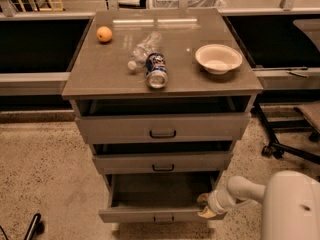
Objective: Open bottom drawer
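Note:
The grey cabinet has three drawers. The bottom drawer (150, 215) is pulled far out; its dark inside shows and its small dark pull sits at the centre of its front. The middle drawer (163, 162) and the top drawer (162, 128) stand slightly out. My gripper (206, 206) is at the bottom drawer's right front corner, touching its right side. The white arm (285, 204) reaches in from the lower right.
On the cabinet top (100, 79) lie an orange (104, 34), a clear plastic bottle (142, 50), a can (156, 70) and a white bowl (218, 58). An office chair base (287, 144) stands at the right. Dark counters flank the cabinet. Speckled floor lies at the left.

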### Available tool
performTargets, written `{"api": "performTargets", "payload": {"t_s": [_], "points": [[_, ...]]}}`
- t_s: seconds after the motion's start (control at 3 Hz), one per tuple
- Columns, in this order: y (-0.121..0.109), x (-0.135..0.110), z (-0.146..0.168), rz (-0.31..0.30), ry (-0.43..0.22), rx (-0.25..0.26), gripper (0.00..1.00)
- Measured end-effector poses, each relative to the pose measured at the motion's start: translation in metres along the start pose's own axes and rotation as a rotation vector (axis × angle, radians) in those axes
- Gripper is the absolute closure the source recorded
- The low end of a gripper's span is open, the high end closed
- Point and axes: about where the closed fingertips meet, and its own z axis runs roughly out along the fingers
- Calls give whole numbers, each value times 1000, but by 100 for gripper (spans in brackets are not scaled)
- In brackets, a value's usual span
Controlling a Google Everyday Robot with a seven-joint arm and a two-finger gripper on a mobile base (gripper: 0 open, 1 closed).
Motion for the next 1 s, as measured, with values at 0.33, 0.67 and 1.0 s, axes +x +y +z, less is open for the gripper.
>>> {"api": "performTargets", "payload": {"t_s": [0.33,0.67,1.0], "points": [[4,-1,-3,-33,-27,17,20],[3,-1,0,-25,-20,11,0],[10,-1,2,-29,-15,-11,0]]}}
